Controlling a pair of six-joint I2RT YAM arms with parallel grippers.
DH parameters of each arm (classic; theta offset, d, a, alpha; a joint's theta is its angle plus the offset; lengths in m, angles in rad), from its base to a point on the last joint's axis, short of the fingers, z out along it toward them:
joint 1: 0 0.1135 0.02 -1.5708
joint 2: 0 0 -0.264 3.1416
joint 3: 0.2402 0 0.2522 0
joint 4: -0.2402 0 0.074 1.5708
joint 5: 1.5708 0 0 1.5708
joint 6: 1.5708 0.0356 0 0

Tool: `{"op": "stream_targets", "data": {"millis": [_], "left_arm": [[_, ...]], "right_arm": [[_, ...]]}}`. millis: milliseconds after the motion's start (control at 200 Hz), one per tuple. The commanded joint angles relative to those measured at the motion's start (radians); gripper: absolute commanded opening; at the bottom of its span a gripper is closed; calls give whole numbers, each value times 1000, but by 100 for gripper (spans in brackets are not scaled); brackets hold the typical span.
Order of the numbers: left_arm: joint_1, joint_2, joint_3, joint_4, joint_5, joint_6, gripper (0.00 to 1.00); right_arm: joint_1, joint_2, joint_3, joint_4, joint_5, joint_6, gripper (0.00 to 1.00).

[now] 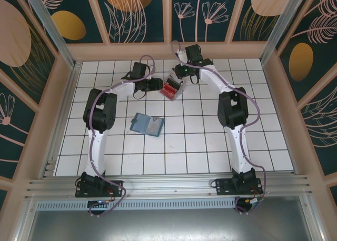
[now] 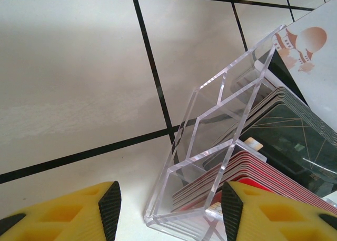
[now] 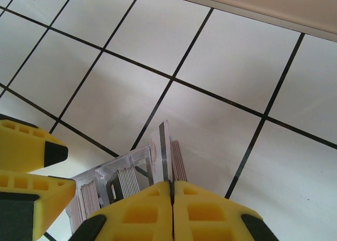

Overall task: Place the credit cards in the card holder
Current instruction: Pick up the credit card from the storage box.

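Observation:
A clear plastic tray [image 1: 171, 89] stands at the back of the tiled floor, packed with credit cards [image 2: 253, 170], a red stack and a dark one [image 2: 289, 141]. My left gripper [image 2: 171, 207] is open and straddles the tray's near corner; its right pad [image 2: 231, 207] is against the tray wall, while the left pad stands apart from it. My right gripper [image 3: 172, 184] is shut on one pale credit card [image 3: 162, 151] with a dark stripe, held upright just above the tray [image 3: 113, 172]. The card holder [image 1: 147, 124], a teal wallet, lies open on the floor between the arms.
The back wall [image 1: 168, 50] rises close behind the tray. White tiles [image 1: 200, 141] stretch in front of and to the right of the card holder. The left gripper's yellow fingers [image 3: 31, 151] are close beside the right gripper.

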Motion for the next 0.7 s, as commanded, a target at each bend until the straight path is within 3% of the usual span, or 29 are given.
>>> {"op": "stream_targets", "data": {"millis": [0,410,696], "left_arm": [[1,-5,-36,-67,-1,-4,55],[0,-18,-32,-61,17,-10,55],[1,-22,-36,-63,18,-10,55]], "right_arm": [[17,-20,35,-13,-8,-33,8],[4,-44,13,10,-19,-12,7],[-61,-74,-37,55,-178,88,7]]}}
